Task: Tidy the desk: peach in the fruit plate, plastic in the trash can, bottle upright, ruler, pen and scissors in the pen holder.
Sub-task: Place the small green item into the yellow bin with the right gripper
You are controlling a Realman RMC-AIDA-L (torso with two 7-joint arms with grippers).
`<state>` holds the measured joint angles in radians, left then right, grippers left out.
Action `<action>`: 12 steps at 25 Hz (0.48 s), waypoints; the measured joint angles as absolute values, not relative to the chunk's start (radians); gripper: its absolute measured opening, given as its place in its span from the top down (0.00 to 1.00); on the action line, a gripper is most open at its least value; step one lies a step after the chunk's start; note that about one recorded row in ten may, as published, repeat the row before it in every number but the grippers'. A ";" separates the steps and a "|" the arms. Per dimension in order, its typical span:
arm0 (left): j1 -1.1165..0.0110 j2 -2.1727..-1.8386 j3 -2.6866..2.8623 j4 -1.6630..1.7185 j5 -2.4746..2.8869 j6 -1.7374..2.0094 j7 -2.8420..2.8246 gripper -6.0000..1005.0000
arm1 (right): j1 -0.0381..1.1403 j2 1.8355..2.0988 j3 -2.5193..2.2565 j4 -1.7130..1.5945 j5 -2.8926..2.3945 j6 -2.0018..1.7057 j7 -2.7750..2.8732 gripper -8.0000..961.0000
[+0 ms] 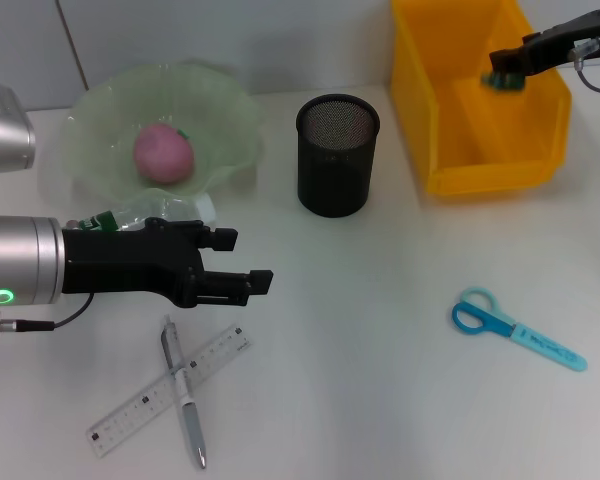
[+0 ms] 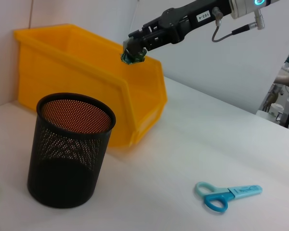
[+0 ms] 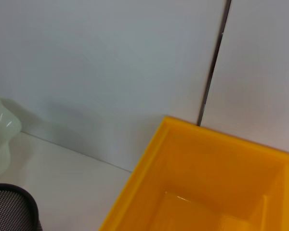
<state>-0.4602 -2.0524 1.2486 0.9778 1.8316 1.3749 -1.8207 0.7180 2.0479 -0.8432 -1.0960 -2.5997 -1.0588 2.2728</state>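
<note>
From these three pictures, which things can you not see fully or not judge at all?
- Bottle: head view, mostly hidden behind the left gripper; it lies on its side.
- Green plastic piece: small, being released by the right gripper over the yellow bin; its shape is unreadable.
- Bin floor: right wrist view cuts it off at the edge.
- Ruler markings: too small.
- Pen holder inside: dark mesh, bottom not visible.

No text reads clearly: the white label (image 2: pixel 203 16) on the right arm (image 2: pixel 183 21) (small characters) stays illegible.
</note>
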 joint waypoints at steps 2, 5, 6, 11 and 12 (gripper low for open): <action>-0.460 -2.052 1.249 0.977 1.832 1.376 -1.819 0.19 | 0.716 2.048 -0.842 -1.097 -2.599 -1.059 2.275 0.51; -0.460 -2.052 1.248 0.976 1.832 1.376 -1.818 0.19 | 0.714 2.049 -0.842 -1.098 -2.598 -1.059 2.275 0.45; -0.460 -2.052 1.247 0.976 1.832 1.376 -1.818 0.19 | 0.713 2.050 -0.841 -1.101 -2.594 -1.060 2.275 0.42; -0.460 -2.055 1.247 0.977 1.832 1.376 -1.818 0.19 | 0.702 2.050 -0.837 -1.121 -2.541 -1.066 2.274 0.31; -0.460 -2.055 1.247 0.977 1.832 1.376 -1.818 0.19 | 0.694 2.051 -0.838 -1.132 -2.515 -1.066 2.272 0.29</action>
<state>-0.4601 -2.0552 1.2470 0.9771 1.8316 1.3760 -1.8179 0.6937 2.0505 -0.8384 -1.1321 -2.5147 -1.0663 2.2723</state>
